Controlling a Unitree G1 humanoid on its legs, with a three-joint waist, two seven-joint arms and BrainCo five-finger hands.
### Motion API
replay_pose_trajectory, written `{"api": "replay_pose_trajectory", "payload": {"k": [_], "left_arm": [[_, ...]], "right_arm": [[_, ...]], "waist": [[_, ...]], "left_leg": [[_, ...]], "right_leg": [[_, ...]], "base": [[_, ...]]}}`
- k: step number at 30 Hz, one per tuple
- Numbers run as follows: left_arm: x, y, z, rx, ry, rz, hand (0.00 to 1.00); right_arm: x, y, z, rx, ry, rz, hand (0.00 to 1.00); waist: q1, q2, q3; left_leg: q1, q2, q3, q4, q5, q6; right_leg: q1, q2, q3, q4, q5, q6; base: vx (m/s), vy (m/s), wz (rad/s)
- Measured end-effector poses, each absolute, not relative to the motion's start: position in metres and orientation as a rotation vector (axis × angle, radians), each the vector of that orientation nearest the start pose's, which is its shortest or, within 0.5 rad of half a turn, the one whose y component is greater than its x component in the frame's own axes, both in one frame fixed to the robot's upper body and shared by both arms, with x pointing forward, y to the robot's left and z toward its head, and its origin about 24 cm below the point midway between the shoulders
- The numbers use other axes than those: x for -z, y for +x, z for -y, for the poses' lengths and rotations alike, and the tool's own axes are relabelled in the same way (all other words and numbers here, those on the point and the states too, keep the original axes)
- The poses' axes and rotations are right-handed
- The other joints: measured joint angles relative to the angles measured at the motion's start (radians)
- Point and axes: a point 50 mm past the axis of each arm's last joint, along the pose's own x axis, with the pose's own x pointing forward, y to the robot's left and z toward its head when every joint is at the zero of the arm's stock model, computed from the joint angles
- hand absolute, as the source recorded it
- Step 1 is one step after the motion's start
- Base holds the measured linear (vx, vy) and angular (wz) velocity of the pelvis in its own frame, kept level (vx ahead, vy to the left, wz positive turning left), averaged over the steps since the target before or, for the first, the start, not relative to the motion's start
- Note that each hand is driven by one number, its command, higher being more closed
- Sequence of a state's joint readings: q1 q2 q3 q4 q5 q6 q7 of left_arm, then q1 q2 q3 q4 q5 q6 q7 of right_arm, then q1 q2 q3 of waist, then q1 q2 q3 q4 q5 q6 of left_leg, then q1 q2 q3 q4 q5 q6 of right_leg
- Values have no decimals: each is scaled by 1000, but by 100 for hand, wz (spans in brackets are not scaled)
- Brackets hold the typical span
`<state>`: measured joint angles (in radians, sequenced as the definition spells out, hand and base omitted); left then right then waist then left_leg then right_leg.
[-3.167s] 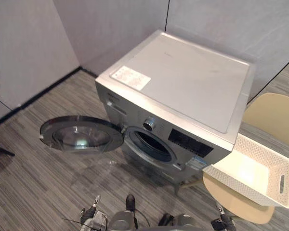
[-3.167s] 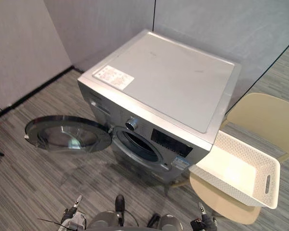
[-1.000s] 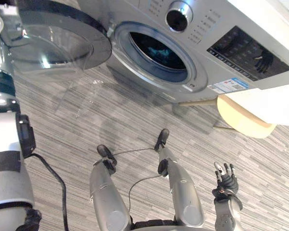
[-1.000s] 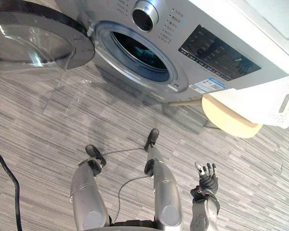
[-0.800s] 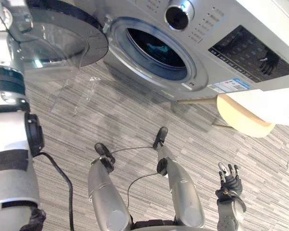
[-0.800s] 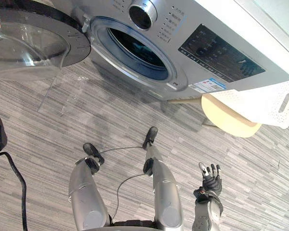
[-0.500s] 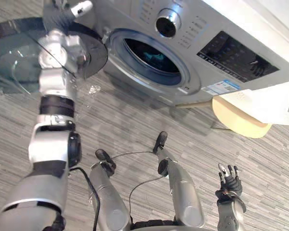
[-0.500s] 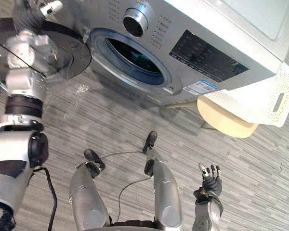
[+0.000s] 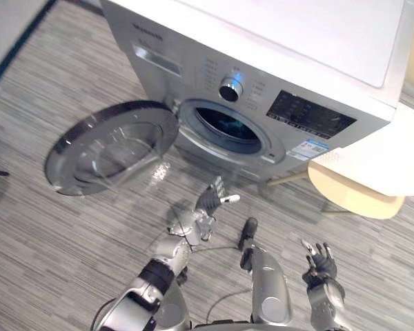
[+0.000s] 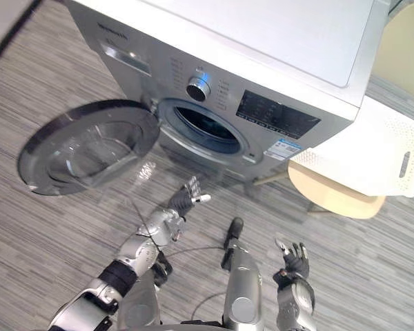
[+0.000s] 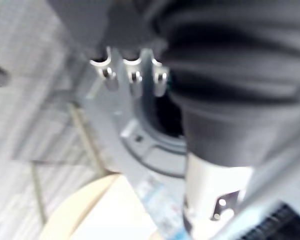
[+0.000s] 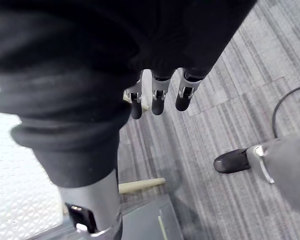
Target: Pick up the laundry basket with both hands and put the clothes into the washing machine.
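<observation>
Holding the 2 hands empty, fingers spread, left hand [image 9: 208, 200] before the washing machine [image 9: 276, 41] opening, right hand [image 9: 319, 261] nearer the laundry basket [image 10: 366, 155] resting on the chair [image 9: 352, 196] at the machine's right side, long axis apparently pointing away from it.

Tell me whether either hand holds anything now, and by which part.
Nothing is held. The left hand and the right hand are both open in the air, and the laundry basket sits untouched on the chair.
</observation>
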<state>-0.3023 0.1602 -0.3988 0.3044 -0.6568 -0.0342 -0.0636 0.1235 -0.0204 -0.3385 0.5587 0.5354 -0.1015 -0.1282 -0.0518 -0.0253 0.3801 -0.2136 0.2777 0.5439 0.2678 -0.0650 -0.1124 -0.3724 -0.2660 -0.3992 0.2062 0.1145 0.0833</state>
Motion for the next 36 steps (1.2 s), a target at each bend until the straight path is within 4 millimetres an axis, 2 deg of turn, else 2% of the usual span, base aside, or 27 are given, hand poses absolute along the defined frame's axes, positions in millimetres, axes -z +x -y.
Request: {"api": "replay_pose_trajectory", "payload": {"k": [1,2,3,4,5,8,10,14,16,18,21,24,26,29,30,31,32,34,36], "left_arm": [[-55,288,-89,412,-405,-29,0],[-61,286,-95,392,-420,10,0],[-69,283,-111,335,-447,69,0],[-70,277,-128,267,-470,102,0],[-70,274,-135,233,-479,115,0],[-75,257,-180,-8,-488,220,0],[-77,250,-200,-142,-486,263,0],[-83,232,-257,-478,-378,345,0],[-81,224,-278,-602,-332,348,0],[-67,213,-308,-751,-226,270,0],[-52,208,-334,-878,-199,179,0],[-33,211,-364,-977,-137,5,0],[-29,217,-378,-991,-118,-69,0],[-29,228,-397,-986,-172,-139,0],[-32,235,-401,-966,-208,-152,0],[-34,239,-403,-952,-226,-160,0],[-40,253,-401,-902,-244,-178,0],[-49,262,-401,-915,-225,-159,0],[-73,277,-402,-879,-207,-102,0]], "right_arm": [[102,145,243,716,504,-533,0],[106,141,244,724,499,-553,0],[111,132,243,736,498,-586,0],[115,127,242,740,495,-611,0],[116,125,242,739,494,-617,0],[118,120,241,708,480,-624,0],[119,117,242,711,478,-631,0],[125,111,239,690,483,-664,0],[128,107,239,696,490,-682,0],[132,101,241,714,496,-705,0],[134,97,243,722,487,-724,0],[134,94,249,724,466,-734,0],[133,95,251,723,460,-735,0],[131,98,253,710,446,-730,0],[129,103,254,694,433,-722,0],[128,107,255,686,430,-714,0],[122,116,255,662,424,-683,0],[116,123,255,645,424,-644,0],[107,129,257,636,420,-591,0]], "waist": [[-5,12,-13],[-6,19,-21],[-6,26,-46],[-7,35,-65],[-7,40,-72],[-5,59,-97],[-1,67,-121],[0,73,-149],[0,74,-154],[0,75,-180],[0,72,-190],[-2,58,-193],[-4,40,-182],[-14,-7,-155],[-18,-28,-130],[-18,-38,-117],[-17,-58,-87],[-17,-70,-59],[4,-71,-16]], "left_leg": [[17,-16,-12,-28,2,-3],[24,-21,-16,-38,2,-4],[34,-35,-20,-62,4,-11],[48,-44,-21,-82,8,-15],[57,-49,-22,-92,9,-16],[105,-65,-20,-122,20,-10],[113,-70,-17,-129,26,-4],[148,-73,-14,-130,26,-3],[159,-73,-12,-130,26,-4],[159,-70,0,-140,26,-4],[160,-68,11,-149,26,-4],[163,-63,30,-143,23,-7],[148,-44,34,-98,2,-10],[74,14,35,30,-47,-10],[39,38,35,81,-65,-8],[21,51,35,107,-75,-8],[-28,93,33,180,-103,-7],[-71,129,26,236,-123,-4],[-126,175,5,296,-142,-5]], "right_leg": [[23,-10,-13,-7,-2,3],[32,-13,-18,-13,-2,3],[45,-17,-25,-29,3,6],[63,-18,-32,-51,9,8],[74,-18,-35,-62,13,10],[125,-17,-42,-97,28,17],[134,-17,-42,-108,33,21],[182,-12,-42,-141,38,26],[196,-9,-42,-152,40,28],[196,3,-36,-181,55,27],[196,14,-29,-210,75,22],[194,25,-7,-235,97,15],[191,34,5,-243,104,13],[149,60,24,-241,119,-1],[126,69,34,-236,126,-2],[114,75,40,-233,132,-9],[83,93,49,-227,139,-12],[62,109,49,-226,144,-8],[36,126,38,-216,146,-6]], "base": [[-3,26,40],[6,35,31],[37,38,19],[52,44,15],[95,57,10],[104,53,3],[116,41,-1],[84,22,-2],[55,15,-5],[23,6,-13],[-20,-4,-14],[-70,-11,-21],[-95,-26,-24],[-134,-44,-24],[-163,-31,-26],[-227,-34,-35],[-199,-22,-29],[-172,-5,-20],[-133,2,-3]]}}
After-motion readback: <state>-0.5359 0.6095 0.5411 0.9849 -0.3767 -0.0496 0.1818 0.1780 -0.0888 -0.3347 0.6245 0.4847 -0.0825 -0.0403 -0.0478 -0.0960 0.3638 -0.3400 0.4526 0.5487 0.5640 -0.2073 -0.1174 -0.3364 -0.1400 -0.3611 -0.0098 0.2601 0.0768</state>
